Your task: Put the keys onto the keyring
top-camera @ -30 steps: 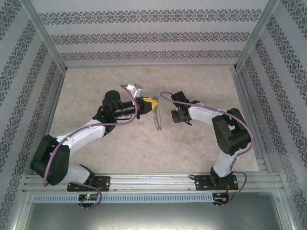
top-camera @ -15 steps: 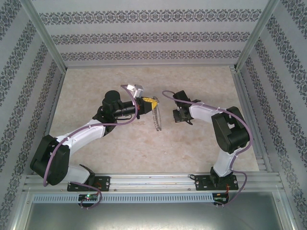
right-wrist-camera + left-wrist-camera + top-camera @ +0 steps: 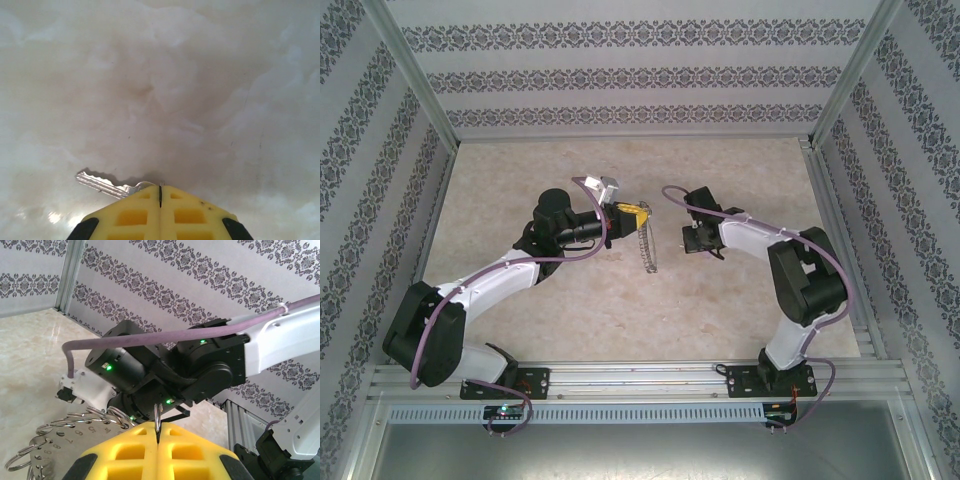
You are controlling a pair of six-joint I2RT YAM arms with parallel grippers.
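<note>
The left tool [image 3: 158, 432] squeezes the big thin dark-grey lacy-edged keyring [image 3: 648, 252] (it hangs above the pale marble table [image 3: 520, 170]), and near it the right tool [image 3: 160, 191] squeezes the small silvery key [image 3: 100, 183].

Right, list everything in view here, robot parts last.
key: one, silvery blade, head hidden between the fingers; held in the right gripper, blade sticking out above the table.
keyring: one, dark grey, small rings along its edge; hanging from the left gripper, between the two arms.
table: one, pale beige marbled; under both arms.
walls: three, white with grey patterned bands; around the table.
rail: one, silver metal; at the near edge, carrying the arm bases.
left gripper: one, yellow fingers; shut on the keyring.
right gripper: one, yellow fingers; shut on the key.
left arm, right arm: two, white and black, purple cables.
</note>
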